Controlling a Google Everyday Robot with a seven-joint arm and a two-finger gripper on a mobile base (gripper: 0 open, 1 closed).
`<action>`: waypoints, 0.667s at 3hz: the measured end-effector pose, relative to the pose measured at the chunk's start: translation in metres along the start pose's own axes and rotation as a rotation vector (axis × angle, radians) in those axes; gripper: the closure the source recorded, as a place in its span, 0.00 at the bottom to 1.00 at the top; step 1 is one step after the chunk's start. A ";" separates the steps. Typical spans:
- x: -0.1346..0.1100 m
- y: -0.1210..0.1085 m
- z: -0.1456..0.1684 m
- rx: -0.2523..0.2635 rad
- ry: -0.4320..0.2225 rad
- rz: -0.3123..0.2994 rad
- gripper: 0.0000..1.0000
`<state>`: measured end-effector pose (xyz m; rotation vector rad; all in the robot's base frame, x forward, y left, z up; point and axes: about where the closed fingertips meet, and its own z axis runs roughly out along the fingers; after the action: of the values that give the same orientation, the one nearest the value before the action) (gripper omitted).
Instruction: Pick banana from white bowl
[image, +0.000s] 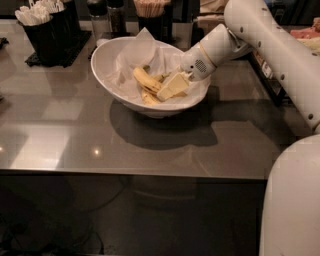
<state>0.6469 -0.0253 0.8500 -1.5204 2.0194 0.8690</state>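
Note:
The white bowl (112, 90) stands on the grey table, lined with crinkled white paper. The yellow banana (145, 79) lies inside it, near the middle, pointing up-left. More yellow fruit lies under and beside it. My gripper (171, 86) reaches into the bowl from the right over the rim. Its pale fingers (175, 82) lie right against the banana's right end, low in the bowl.
A black caddy with white utensils (45, 30) stands at the back left. Dark shakers (107, 15) and a cup of sticks (150, 15) stand behind the bowl. My white arm (270, 45) crosses the right side. The table's front edge (135, 175) runs below.

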 end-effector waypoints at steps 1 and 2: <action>0.000 0.000 0.000 -0.002 0.000 0.000 0.86; -0.004 0.002 -0.012 0.000 -0.041 -0.020 1.00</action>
<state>0.6465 -0.0311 0.8609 -1.5074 1.9723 0.8851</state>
